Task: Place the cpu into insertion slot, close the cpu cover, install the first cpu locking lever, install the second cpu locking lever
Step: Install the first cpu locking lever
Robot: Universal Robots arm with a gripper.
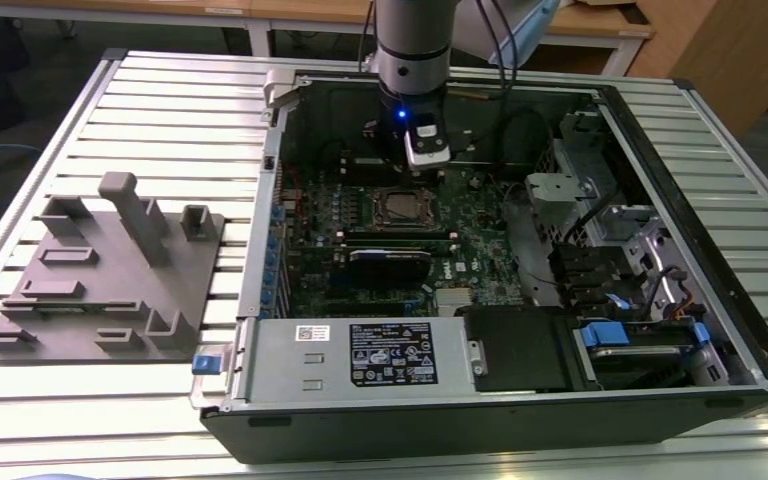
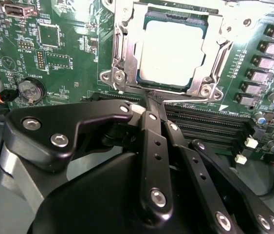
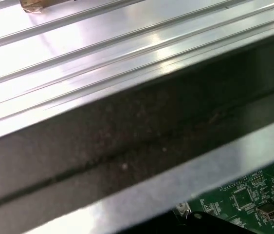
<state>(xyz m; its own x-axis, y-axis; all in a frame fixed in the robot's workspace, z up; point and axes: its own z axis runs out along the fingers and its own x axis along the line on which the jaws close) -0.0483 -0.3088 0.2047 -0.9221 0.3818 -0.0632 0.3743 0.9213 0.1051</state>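
In the second wrist view the cpu (image 2: 170, 51) lies flat in the insertion slot (image 2: 127, 22), its dull silver top showing through the window of the cpu cover (image 2: 121, 56), which lies down over it. My gripper (image 2: 151, 100) is shut, its black fingers (image 2: 149, 131) meeting at the socket's near edge, right by a thin metal lever rod (image 2: 195, 101). I cannot tell whether the tips touch the rod. In the exterior view the gripper (image 1: 416, 165) hangs inside the open computer case, just behind the insertion slot (image 1: 404, 207).
The case walls (image 1: 277, 180) surround the green board (image 1: 478, 250). Long black memory slots (image 2: 210, 122) run beside the socket. A grey labelled power-supply box (image 1: 357, 355) sits at the front, a drive cage (image 1: 624, 260) at the exterior view's right, and a grey fixture (image 1: 104, 270) on the slatted table.
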